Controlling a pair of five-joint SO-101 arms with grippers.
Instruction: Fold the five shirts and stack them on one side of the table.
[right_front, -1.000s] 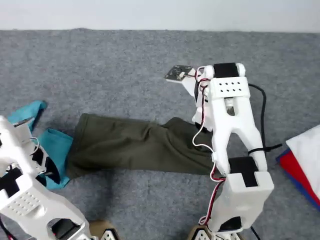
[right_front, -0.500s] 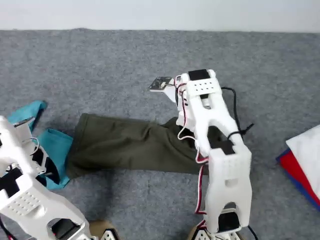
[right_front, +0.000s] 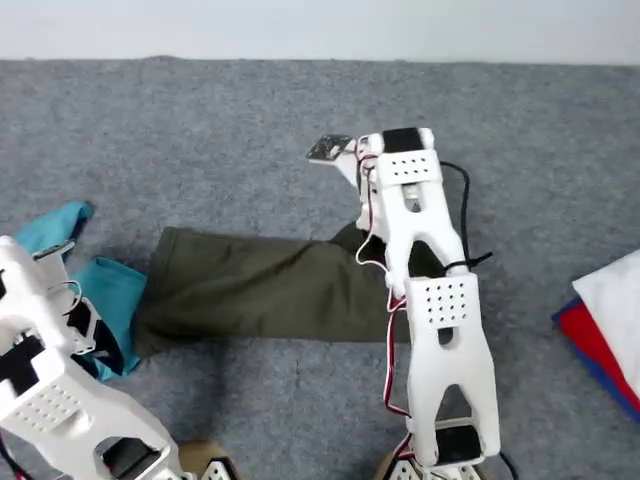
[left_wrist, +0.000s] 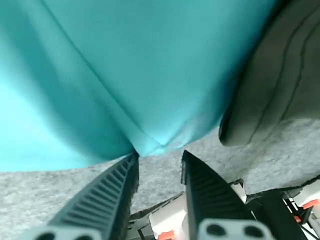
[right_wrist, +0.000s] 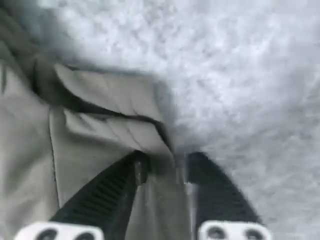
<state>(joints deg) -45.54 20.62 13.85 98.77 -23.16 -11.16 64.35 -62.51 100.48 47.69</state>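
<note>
Olive shirt (right_front: 250, 290) is lying stretched across the middle of the grey bench (right_front: 200, 140), creased along its length. The right arm (right_front: 430, 300) is hanging over its right end, and the right jaws are closing on a folded edge of the cloth there, with fabric sitting between the two tips. A teal shirt (right_front: 110, 285) is lying crumpled at the left, touching the olive shirt's other end. The left jaws are hovering just by its corner, slightly spread, with bare bench showing between them. A stack (right_front: 605, 320) — white over red and blue — is resting at the right edge, well apart.
</note>
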